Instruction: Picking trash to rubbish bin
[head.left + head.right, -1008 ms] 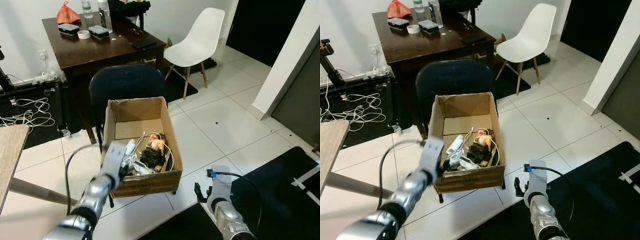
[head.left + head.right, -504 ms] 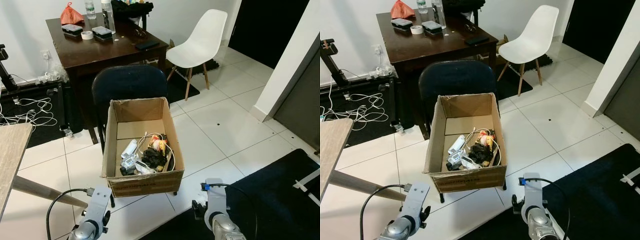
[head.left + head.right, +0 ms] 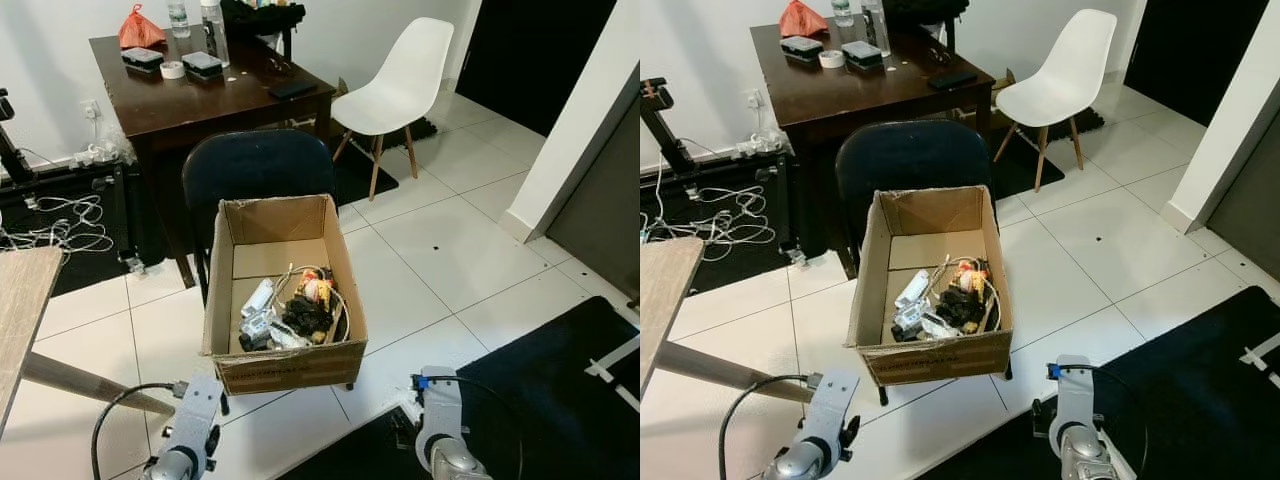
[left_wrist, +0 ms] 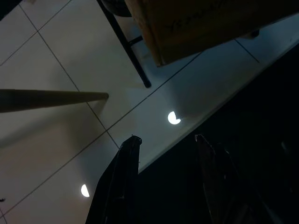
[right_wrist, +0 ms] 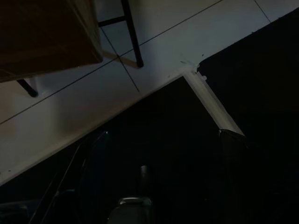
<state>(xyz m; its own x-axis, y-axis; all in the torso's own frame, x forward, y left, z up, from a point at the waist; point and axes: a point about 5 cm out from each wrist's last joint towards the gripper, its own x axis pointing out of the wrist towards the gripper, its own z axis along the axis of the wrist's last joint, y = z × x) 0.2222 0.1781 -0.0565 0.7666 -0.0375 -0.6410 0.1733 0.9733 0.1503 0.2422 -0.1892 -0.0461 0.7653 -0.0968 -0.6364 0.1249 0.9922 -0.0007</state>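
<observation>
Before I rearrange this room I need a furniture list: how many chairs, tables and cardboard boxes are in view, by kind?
Chairs: 2, a white chair and a dark chair carrying the box.
Tables: 2, a dark wooden table and a light wooden table.
Cardboard boxes: 1, the cardboard box.
Total: 5

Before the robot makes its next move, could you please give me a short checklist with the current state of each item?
1. Cardboard box upright on the dark chair: ok.
2. Trash lies inside the box, none seen on the white floor tiles around it: ok.
3. Left gripper open with nothing between its fingers: ok.
4. Left gripper away from the box, down over the floor beside the black mat: ok.
5. Right gripper empty: ok.
6. More trash left to collect elsewhere: cannot tell from these views.
</observation>
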